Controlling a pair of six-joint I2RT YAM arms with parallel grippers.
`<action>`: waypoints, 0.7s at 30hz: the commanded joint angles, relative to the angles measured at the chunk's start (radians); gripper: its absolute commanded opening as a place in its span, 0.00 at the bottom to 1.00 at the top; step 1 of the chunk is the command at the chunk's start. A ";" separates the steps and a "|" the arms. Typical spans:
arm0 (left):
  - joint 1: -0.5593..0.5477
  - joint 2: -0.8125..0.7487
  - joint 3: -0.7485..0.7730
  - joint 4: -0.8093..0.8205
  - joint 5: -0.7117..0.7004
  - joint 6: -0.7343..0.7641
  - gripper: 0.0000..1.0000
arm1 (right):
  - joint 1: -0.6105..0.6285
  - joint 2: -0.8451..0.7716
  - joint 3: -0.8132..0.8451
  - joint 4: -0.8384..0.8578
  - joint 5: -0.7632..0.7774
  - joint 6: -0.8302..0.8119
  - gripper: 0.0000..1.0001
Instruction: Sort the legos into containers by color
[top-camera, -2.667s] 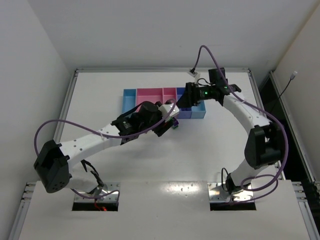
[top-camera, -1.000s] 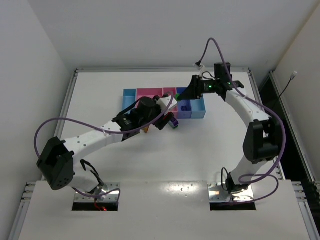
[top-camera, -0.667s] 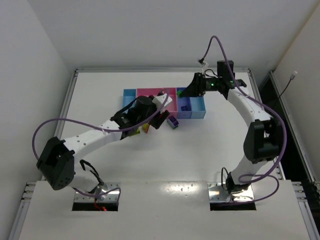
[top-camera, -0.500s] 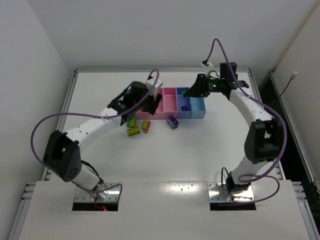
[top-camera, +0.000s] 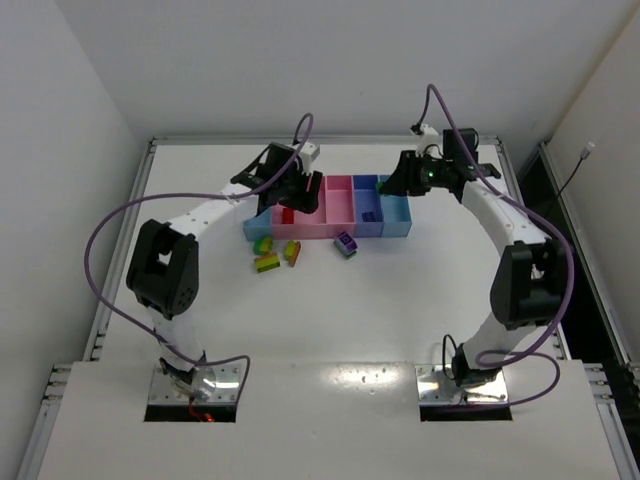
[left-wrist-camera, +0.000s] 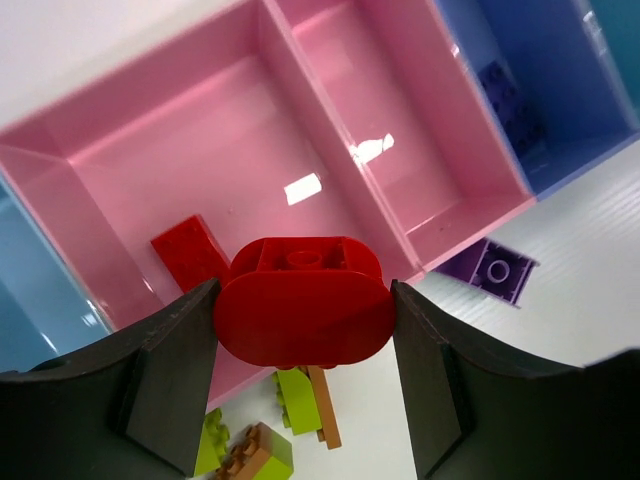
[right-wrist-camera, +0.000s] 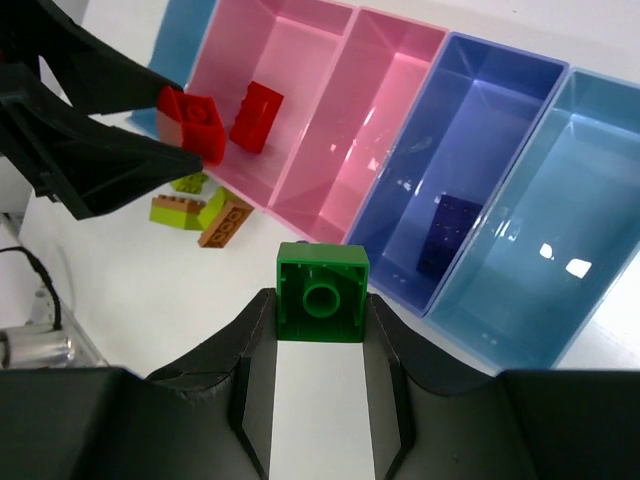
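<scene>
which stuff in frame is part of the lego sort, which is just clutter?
Job: held red lego; second red lego in wide pink tray; held green lego; purple lego on table; dark purple lego in periwinkle tray; yellow-green legos; orange lego; tray row.
Not job: purple cables; table.

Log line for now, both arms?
left gripper: grips red brick over wide pink tray | right gripper: grips green brick by periwinkle tray | loose: purple brick, yellow-green brick, orange brick

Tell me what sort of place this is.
Probably a robot lab test bench: two arms bolted to a white table boxed in by plain panels, with sorting trays and toy bricks laid out.
</scene>
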 joint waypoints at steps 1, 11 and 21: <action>0.036 0.035 0.048 -0.019 0.048 -0.028 0.20 | -0.002 0.029 0.060 0.008 0.039 -0.046 0.00; 0.085 0.083 0.077 -0.031 0.085 -0.028 0.70 | -0.002 0.122 0.069 0.017 0.057 -0.066 0.00; 0.085 0.047 0.152 0.003 0.145 -0.016 0.99 | -0.002 0.167 0.097 0.017 0.119 -0.105 0.00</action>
